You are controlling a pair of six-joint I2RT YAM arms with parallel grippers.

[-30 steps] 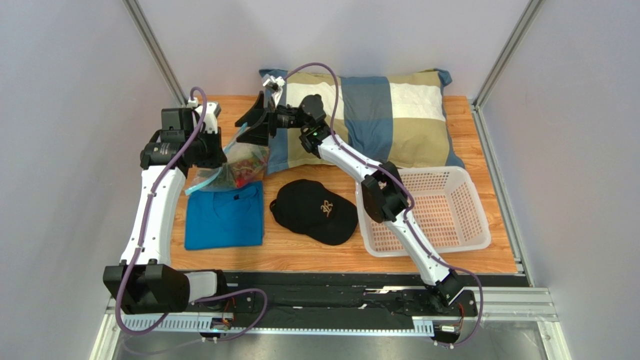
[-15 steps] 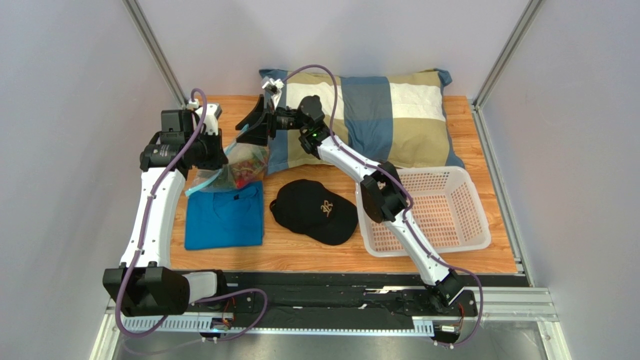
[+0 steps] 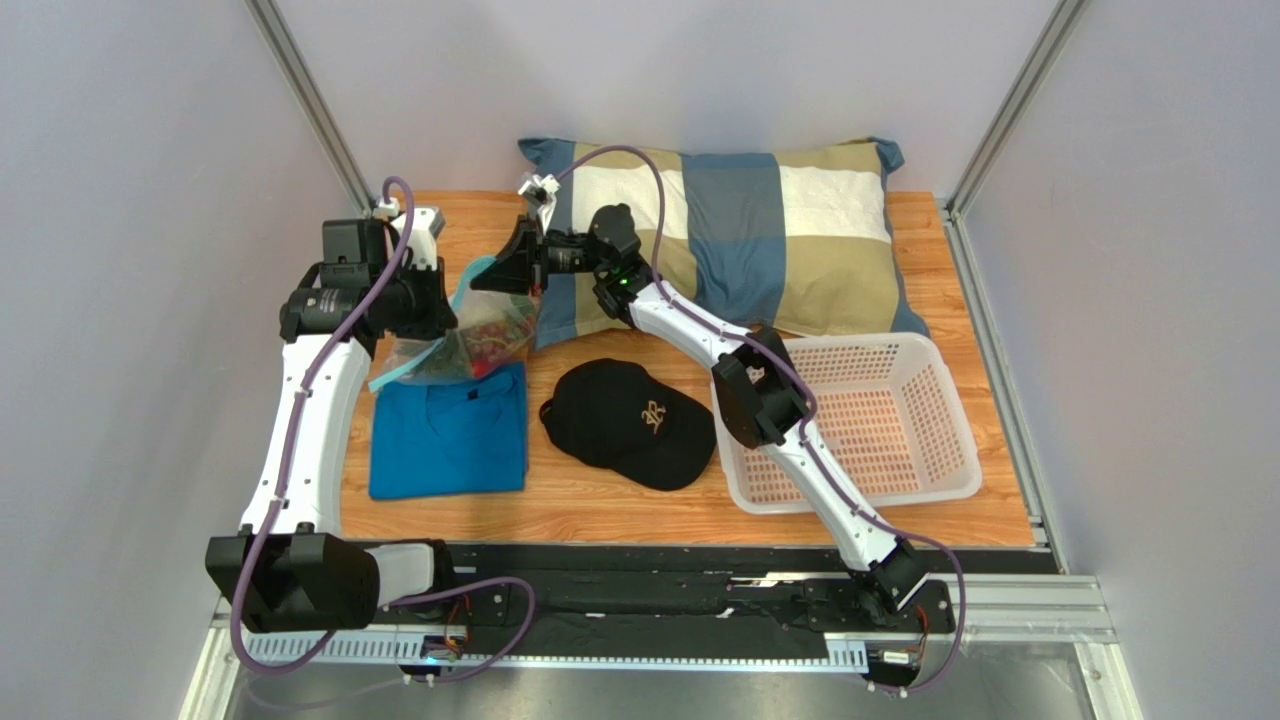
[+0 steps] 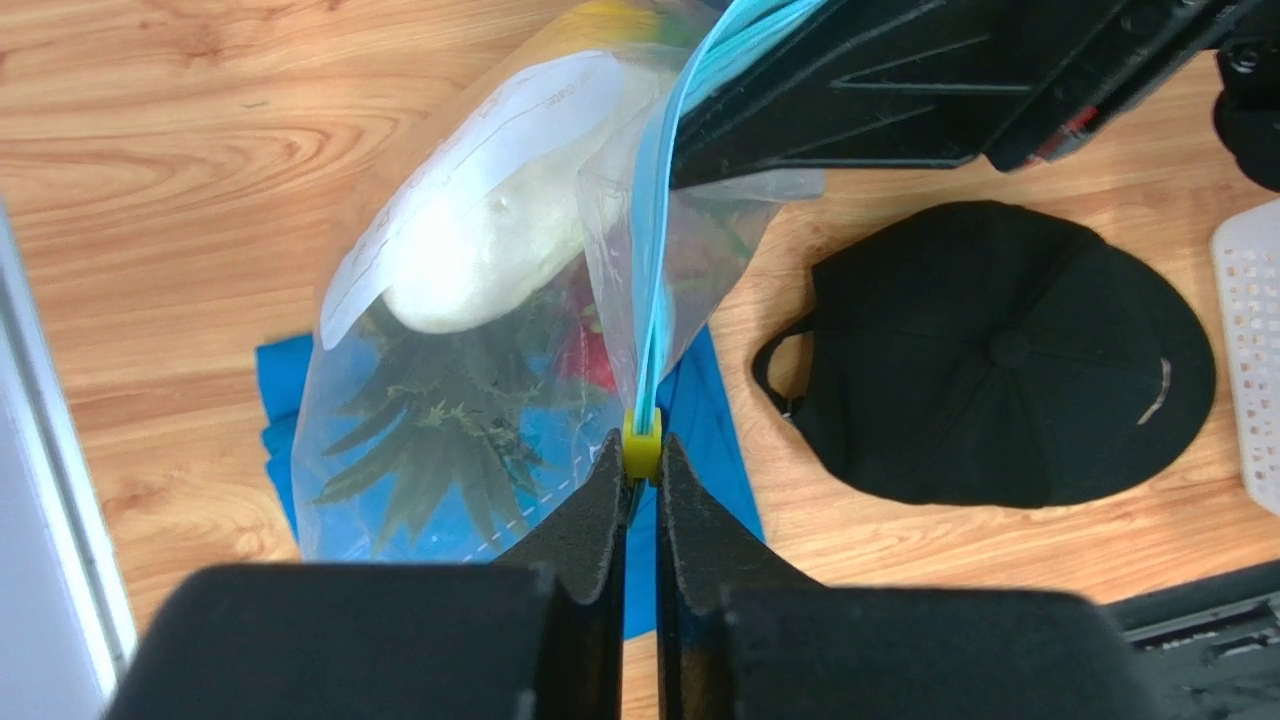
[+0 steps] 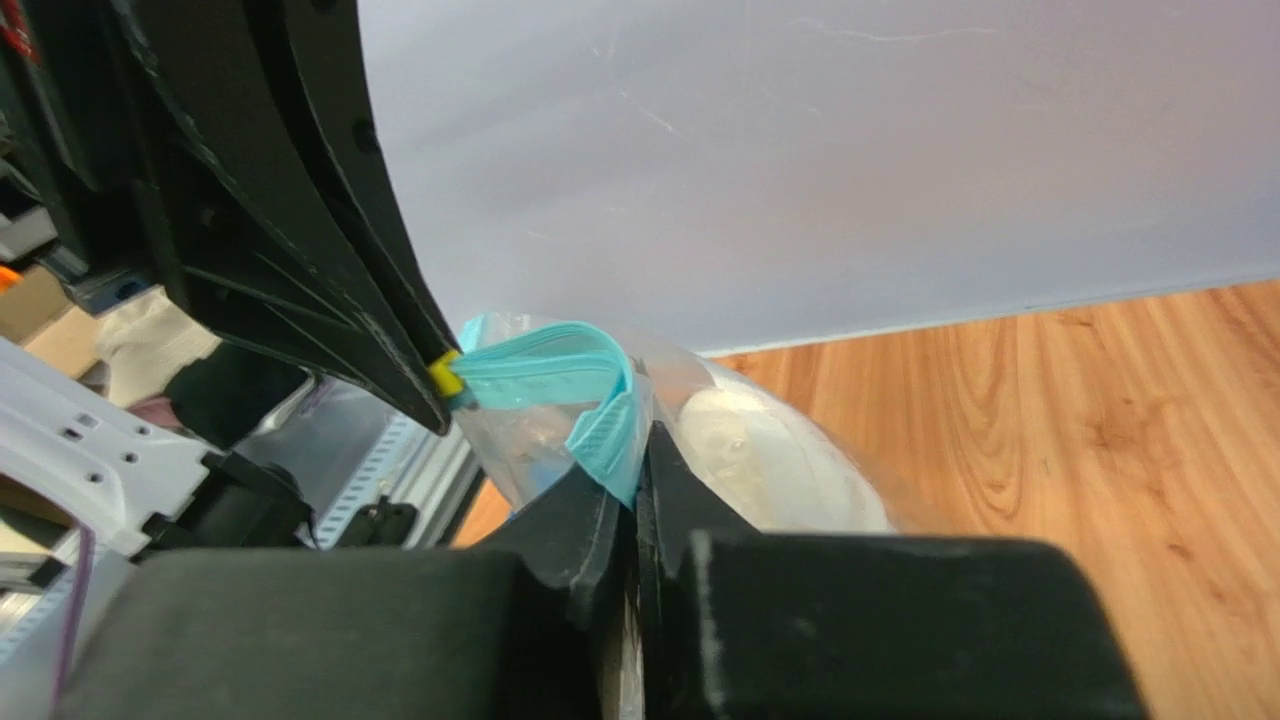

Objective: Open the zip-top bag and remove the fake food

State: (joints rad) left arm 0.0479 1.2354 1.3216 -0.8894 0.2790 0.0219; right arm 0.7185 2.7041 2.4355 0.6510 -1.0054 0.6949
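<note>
The zip-top bag (image 4: pixel 451 345) is stretched between both arms, left jaws pinched shut on its yellow slider (image 4: pixel 642 440), right jaws clamped on the teal zip strip (image 5: pixel 549 375).

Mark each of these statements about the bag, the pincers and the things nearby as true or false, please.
1. The left pincer is shut on the yellow slider of the zip-top bag. True.
2. The right pincer hangs open, clear of the bag. False: it is shut on the teal zip strip.
3. The fake food lies loose on the table. False: it is inside the bag.
4. The black cap lies between the blue shirt and the white basket. True.
</note>
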